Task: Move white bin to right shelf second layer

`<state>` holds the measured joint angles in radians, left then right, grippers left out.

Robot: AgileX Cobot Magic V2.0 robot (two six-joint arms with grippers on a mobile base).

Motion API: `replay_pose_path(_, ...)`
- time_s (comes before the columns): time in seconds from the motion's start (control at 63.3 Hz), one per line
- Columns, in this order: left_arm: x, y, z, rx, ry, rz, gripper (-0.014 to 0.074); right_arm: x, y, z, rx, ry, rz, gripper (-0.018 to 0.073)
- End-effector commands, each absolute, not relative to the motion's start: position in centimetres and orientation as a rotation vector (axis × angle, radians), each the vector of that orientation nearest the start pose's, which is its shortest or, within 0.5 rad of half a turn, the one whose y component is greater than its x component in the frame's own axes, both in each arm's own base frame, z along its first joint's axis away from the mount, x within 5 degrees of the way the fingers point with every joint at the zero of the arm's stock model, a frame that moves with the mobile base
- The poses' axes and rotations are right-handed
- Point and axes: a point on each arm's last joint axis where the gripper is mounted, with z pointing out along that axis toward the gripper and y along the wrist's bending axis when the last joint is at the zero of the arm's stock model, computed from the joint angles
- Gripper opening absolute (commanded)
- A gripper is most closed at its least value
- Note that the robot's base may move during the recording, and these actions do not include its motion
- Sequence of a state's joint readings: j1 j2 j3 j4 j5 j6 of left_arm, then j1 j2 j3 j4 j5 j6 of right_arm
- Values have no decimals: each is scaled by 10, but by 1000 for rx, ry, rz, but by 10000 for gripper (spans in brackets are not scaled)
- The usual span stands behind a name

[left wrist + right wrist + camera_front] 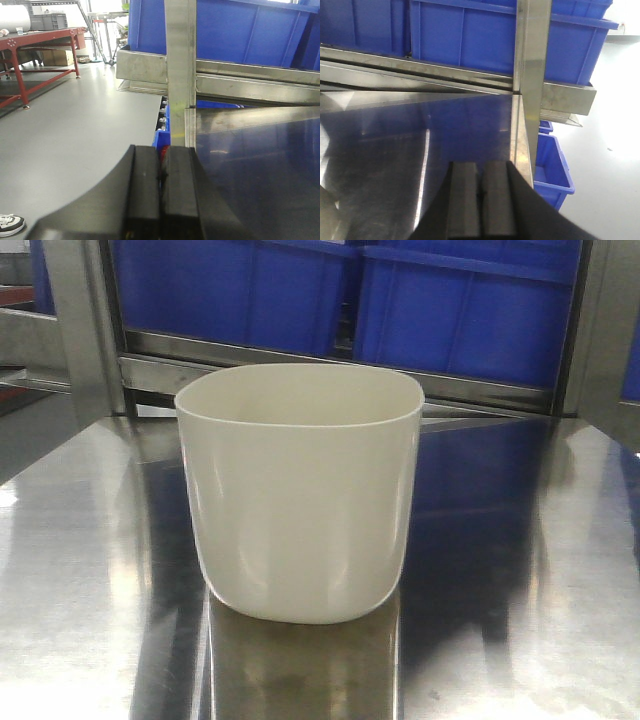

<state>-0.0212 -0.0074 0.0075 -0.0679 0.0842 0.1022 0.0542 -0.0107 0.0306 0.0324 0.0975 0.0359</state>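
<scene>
The white bin [300, 490] stands upright and empty on the flat stainless trolley top [540, 570], in the middle of the front view. No gripper shows in that view. My left gripper [162, 150] is shut and empty by the trolley's left edge, near a steel upright post [180, 65]. My right gripper [481, 167] is shut and empty over the trolley top [395, 145] near its right edge. A bit of the bin shows at the lower left edge of the right wrist view. The roller-rail shelf layer shows in part in the left wrist view.
Blue crates [330, 290] sit on a steel rack level behind the trolley; they also show in the left wrist view [240, 30] and the right wrist view [460, 35]. A blue bin [551, 167] sits on the floor at right. A red-framed table [35, 55] stands far left.
</scene>
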Motion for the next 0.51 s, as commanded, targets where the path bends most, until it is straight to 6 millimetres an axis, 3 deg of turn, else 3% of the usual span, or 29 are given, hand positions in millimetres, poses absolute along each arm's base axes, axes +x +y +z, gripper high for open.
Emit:
replay_pose_path(0.0, 56, -1, 199, 34, 1504, 5, 85, 54, 3, 209, 3, 1480, 93, 57)
replay_pose_path(0.489, 56, -1, 199, 34, 1504, 5, 85, 52, 3, 219, 21, 1463, 116, 57)
